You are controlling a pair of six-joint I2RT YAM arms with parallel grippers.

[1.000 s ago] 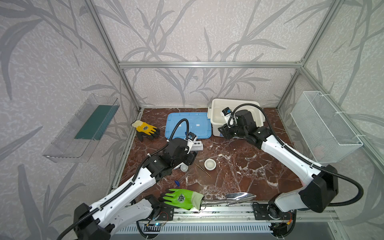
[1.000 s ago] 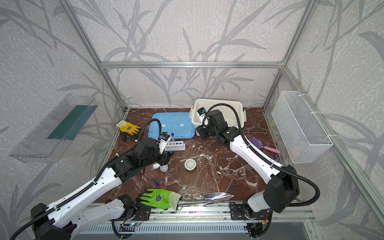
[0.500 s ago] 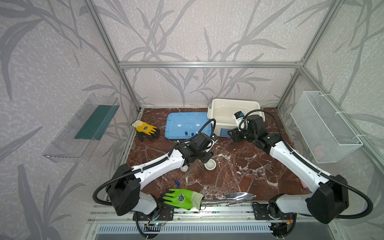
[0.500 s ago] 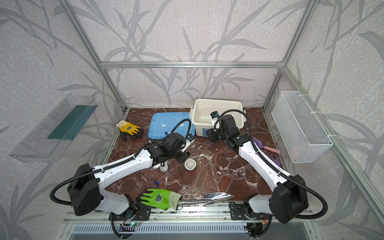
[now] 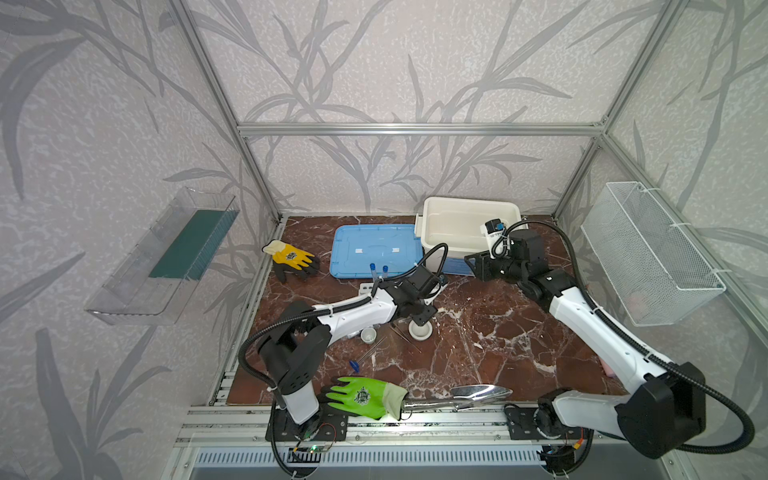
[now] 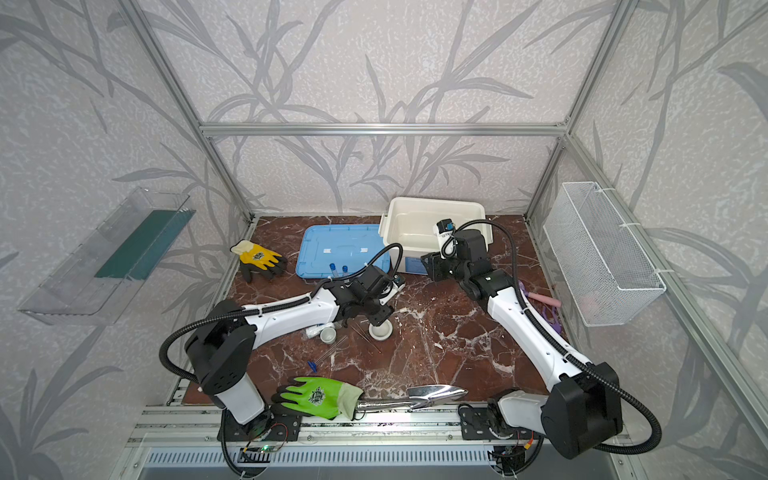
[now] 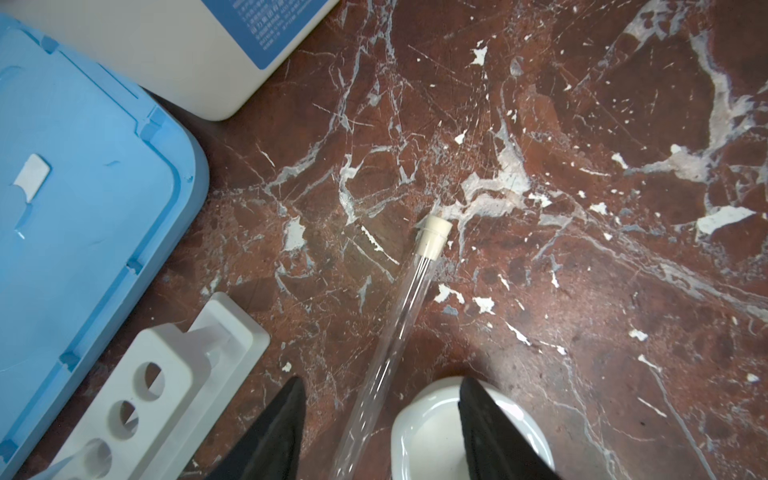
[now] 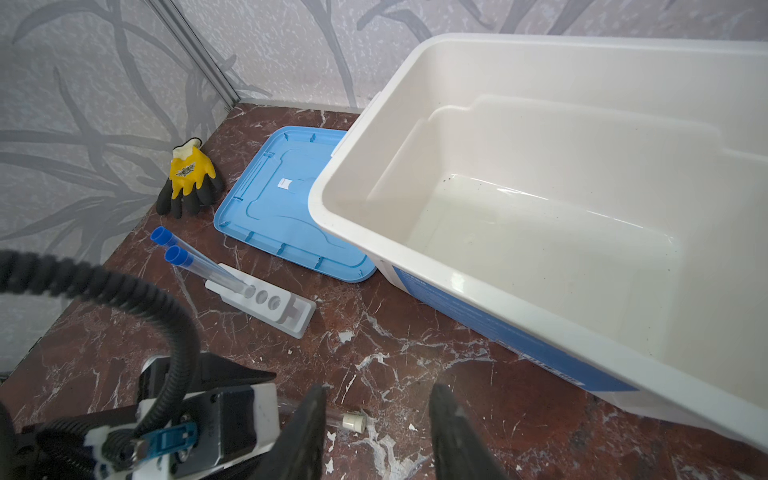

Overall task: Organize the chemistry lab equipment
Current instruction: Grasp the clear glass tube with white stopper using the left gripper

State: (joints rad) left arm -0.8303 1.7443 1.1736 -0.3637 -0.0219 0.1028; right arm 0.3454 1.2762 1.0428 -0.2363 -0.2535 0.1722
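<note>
In both top views the white six-hole rack (image 5: pixel 365 287) stands in front of the blue lid (image 5: pixel 374 248). Two blue-capped tubes (image 5: pixel 372 268) lean in it, and the left arm (image 5: pixel 357 309) covers most of it. The cup (image 5: pixel 368 335) and the small white bowl (image 5: pixel 420 332) sit near each other. The left gripper (image 5: pixel 422 319) hangs right over the bowl. The right gripper (image 5: pixel 473 262) is by the front wall of the white bin (image 5: pixel 461 228). A green glove (image 5: pixel 361 397) and a trowel (image 5: pixel 478 392) lie at the near edge.

In the left wrist view we find a clear, thin test tube (image 7: pixel 397 320) with a white cap. It lies flat on the marble (image 7: pixel 540 291), apart from the rack and close against the bowl; we cannot tell whether they touch. The left fingers (image 7: pixel 286 424) are spread wide, one on either side of the tube, and grip nothing. One finger hangs over the bowl.

In the right wrist view the rack's tubes lean towards the yellow glove (image 8: pixel 189 178). The right fingers (image 8: pixel 453 432) are parted and hold nothing.
</note>
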